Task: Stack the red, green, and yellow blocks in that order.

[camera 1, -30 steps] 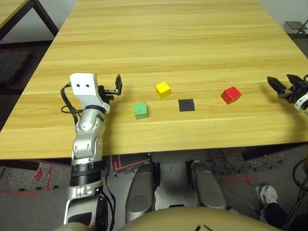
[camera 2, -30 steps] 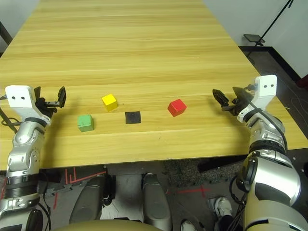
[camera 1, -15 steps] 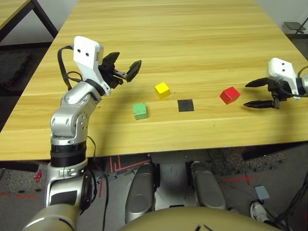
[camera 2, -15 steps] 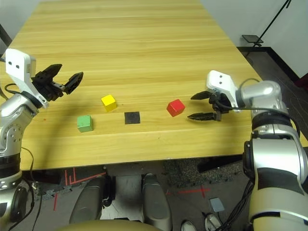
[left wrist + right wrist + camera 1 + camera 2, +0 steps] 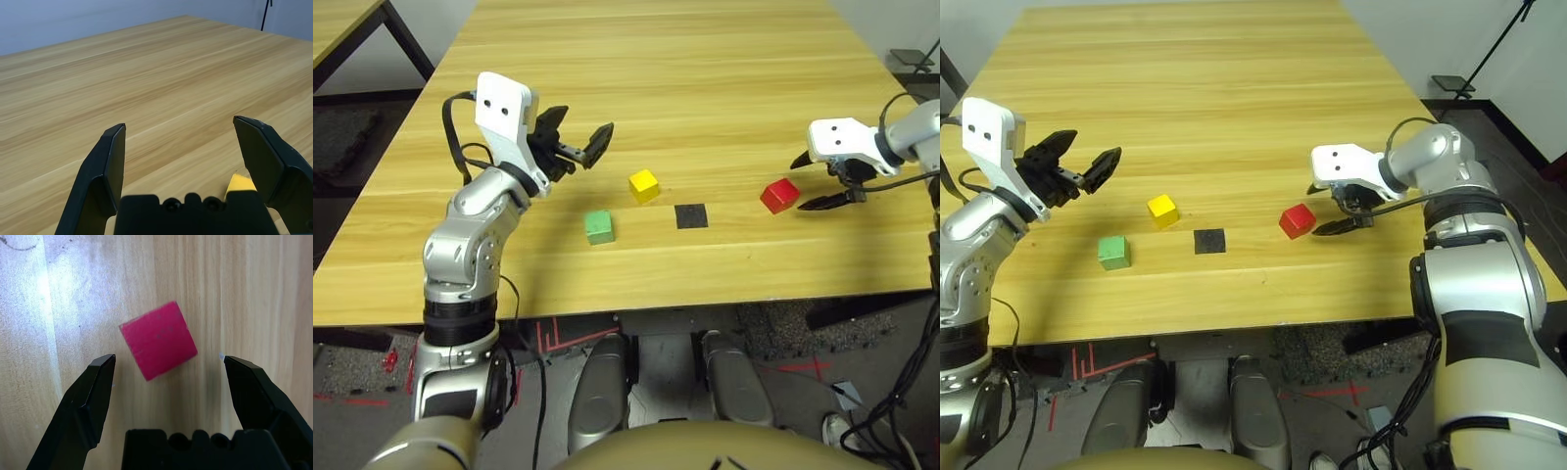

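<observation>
Right gripper [image 5: 166, 364] spread wide, its 2 fingers flanking the red block [image 5: 158, 340] without touching; left gripper [image 5: 178, 129] released, empty.

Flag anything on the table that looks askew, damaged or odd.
Nothing stands out. The red block, green block and yellow block sit apart and flat on the table, undamaged, with a thin black square between them.

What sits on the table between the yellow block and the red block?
A thin flat black square lies on the wood between the yellow block and the red block, apart from both, slightly nearer the robot. Both head views show it.
</observation>
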`<action>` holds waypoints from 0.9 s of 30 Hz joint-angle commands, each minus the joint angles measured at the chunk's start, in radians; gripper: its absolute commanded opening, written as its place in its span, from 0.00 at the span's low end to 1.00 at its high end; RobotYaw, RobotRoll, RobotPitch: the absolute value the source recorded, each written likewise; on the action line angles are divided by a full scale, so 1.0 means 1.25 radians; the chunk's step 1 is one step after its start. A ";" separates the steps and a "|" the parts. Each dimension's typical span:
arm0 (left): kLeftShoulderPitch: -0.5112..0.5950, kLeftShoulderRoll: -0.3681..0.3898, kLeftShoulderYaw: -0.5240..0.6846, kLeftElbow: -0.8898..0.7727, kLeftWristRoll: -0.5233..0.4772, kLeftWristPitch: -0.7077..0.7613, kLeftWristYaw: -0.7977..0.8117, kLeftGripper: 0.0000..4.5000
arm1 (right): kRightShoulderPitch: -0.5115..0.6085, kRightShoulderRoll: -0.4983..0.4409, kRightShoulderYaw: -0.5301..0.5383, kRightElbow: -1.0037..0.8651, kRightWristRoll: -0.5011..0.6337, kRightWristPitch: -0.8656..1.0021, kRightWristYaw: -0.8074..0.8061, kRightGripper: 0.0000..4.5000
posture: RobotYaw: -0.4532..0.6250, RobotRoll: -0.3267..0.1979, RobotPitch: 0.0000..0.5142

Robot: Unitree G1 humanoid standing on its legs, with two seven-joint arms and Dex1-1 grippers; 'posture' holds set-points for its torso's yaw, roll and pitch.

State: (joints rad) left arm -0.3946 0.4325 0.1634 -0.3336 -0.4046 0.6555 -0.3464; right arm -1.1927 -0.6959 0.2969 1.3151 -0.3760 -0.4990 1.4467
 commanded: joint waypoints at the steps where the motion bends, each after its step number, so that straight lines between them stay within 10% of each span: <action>1: 0.018 -0.007 0.005 -0.028 -0.007 0.020 0.014 1.00 | -0.008 0.011 0.010 0.013 -0.016 -0.018 -0.006 1.00 | 0.70 0.26 0.18; 6: 0.038 -0.017 0.012 -0.061 -0.014 0.040 0.033 1.00 | 0.000 0.027 0.022 0.016 -0.027 -0.034 -0.005 1.00 | 0.73 0.27 0.20; 14: 0.050 -0.018 0.022 -0.082 -0.017 0.056 0.042 1.00 | 0.004 0.035 0.032 0.013 -0.033 -0.051 -0.013 0.49 | 0.74 0.26 0.21; 21: 0.035 -0.015 0.009 -0.089 -0.027 0.082 0.035 1.00 | -0.010 0.042 0.003 -0.028 0.088 0.031 0.129 0.47 | 0.72 0.25 0.21; 27: 0.004 -0.018 -0.026 -0.066 -0.034 0.099 0.021 1.00 | 0.098 0.000 0.144 -0.444 0.253 0.395 0.134 0.47 | 0.69 0.23 0.20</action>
State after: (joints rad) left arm -0.3822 0.4094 0.1517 -0.4271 -0.4443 0.7684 -0.3125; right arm -1.1002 -0.6840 0.4386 0.8981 -0.0948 -0.1357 1.6071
